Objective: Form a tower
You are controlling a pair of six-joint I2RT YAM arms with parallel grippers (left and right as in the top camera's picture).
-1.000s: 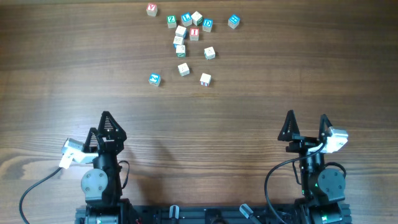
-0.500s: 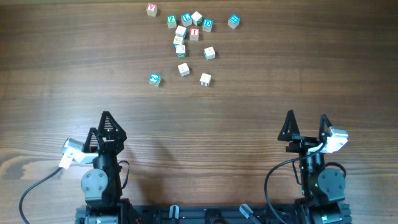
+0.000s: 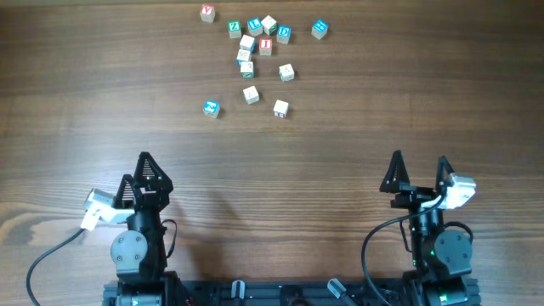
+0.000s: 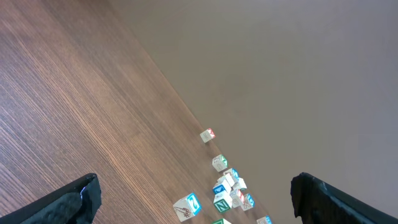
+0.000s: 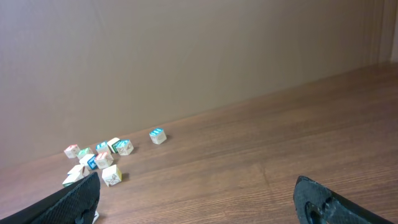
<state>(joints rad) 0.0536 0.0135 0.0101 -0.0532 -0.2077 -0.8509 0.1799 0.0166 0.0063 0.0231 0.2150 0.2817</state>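
The wooden counter [image 3: 476, 93] is filling the overhead view from side to side. In the right wrist view its far edge is running up against a plain brown wall [image 5: 186, 50].

Two arms are sitting at the near edge, the left arm [image 3: 136, 246] at 7 o'clock and the right arm [image 3: 442, 251] at 5 o'clock. A broad band of bare wood is lying between them and the cubes, and the counter out at 3 and 9 o'clock is bare wood too.

The left tool [image 3: 136, 167] is standing released, with its two fingers spread wide and gripping nothing. The right tool [image 3: 419, 157] is likewise gaping with nothing between its fingers. Both are pointing toward 12 o'clock, well apart from every cube.

The tower [image 3: 246, 55] is showing as one narrow column of three pale cubes, one cube wide, just left of 12 o'clock near the far edge. Whether it is standing or lying flat cannot be told from above.

Eleven loose cubes [image 3: 280, 108] are scattered around it:
- Seven are arcing across its 12 o'clock side, from a red-marked one [image 3: 207, 13] at 11 o'clock to a blue one [image 3: 319, 29] at 1 o'clock.
- Four are lying apart on its 6 o'clock side, nearer the tools.
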